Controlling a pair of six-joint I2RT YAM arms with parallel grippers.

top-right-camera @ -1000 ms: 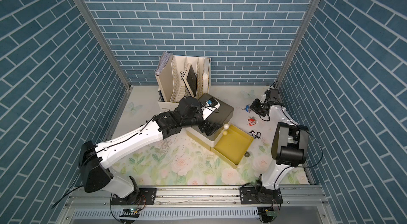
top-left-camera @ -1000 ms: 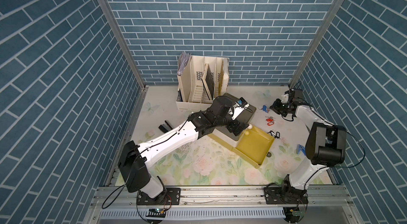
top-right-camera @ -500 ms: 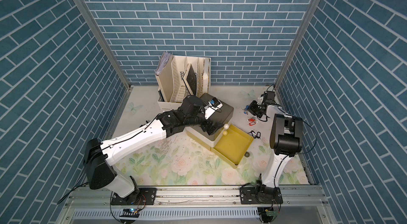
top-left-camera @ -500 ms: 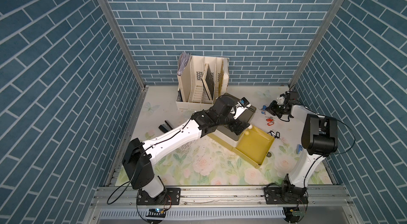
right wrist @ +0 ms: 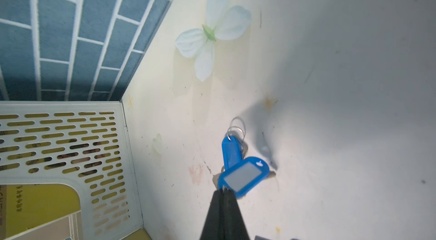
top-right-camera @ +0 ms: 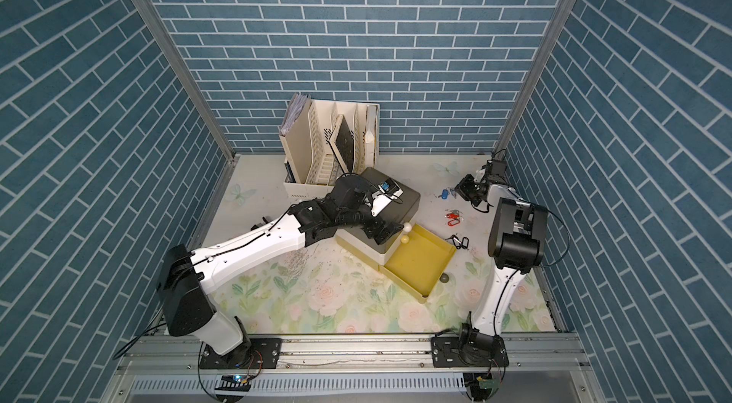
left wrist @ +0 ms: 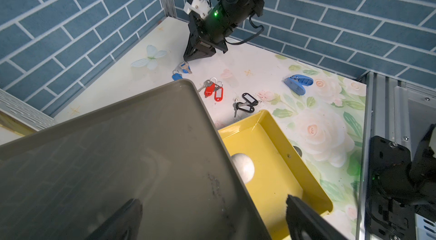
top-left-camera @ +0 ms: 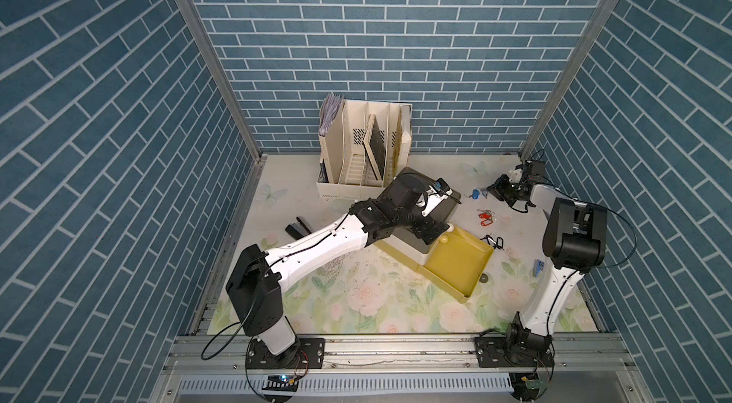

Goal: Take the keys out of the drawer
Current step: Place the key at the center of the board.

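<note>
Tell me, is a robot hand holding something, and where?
The right hand seems to pinch the blue key tag by its corner. The left hand is open, holding nothing.

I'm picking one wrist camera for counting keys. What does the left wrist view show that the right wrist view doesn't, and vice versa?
Only left wrist: red-tagged keys, black-tagged keys, a blue clip, the open yellow drawer, a white ball. Only right wrist: the blue tag's pale label window, with shut jaws at its edge. Both: blue-tagged keys, the right gripper, the butterfly print, a bit of the file rack.
</note>
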